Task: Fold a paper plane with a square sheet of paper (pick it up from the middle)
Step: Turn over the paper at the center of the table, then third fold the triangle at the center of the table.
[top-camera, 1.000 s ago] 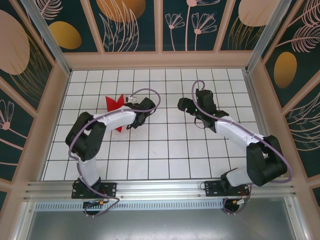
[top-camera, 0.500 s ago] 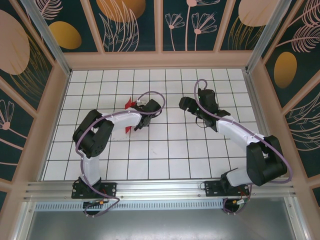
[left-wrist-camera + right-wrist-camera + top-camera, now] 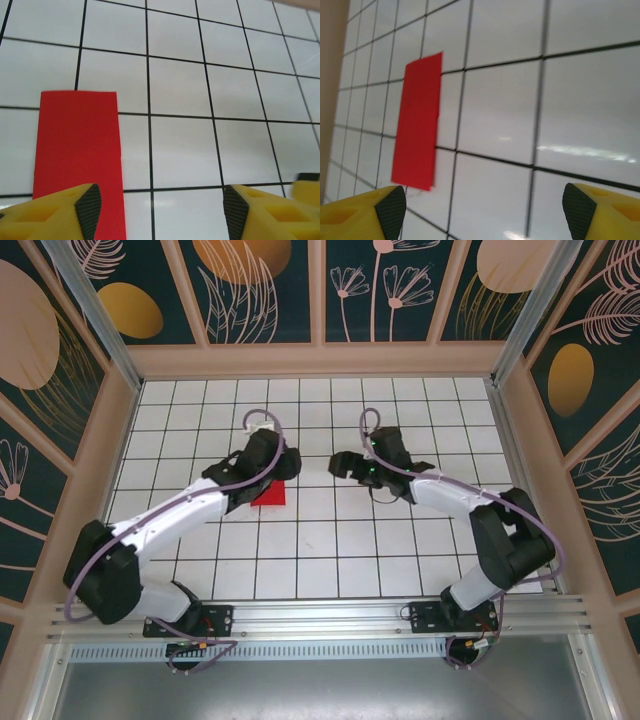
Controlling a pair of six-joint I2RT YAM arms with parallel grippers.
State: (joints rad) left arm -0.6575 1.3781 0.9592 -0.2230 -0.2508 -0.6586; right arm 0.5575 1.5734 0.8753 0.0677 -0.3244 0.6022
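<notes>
The sheet of paper (image 3: 77, 160) is thin, matt and evenly bright red, lying smooth and flat with crisp edges. Under it the surface (image 3: 240, 100) is white and glossy, catching soft glare, and ruled with thin black lines. The left hand (image 3: 160, 212) has fingers of matt yellow plastic faced with black ribbed pads (image 3: 89, 210); the right hand (image 3: 484, 210) is built alike. From above, the left arm's shell (image 3: 178, 515) looks like smooth white plastic with black joints. The rail (image 3: 320, 615) at six o'clock is ribbed, satin grey metal. The printed panels (image 3: 260, 280) at twelve o'clock sit in pale wood-look frames.
</notes>
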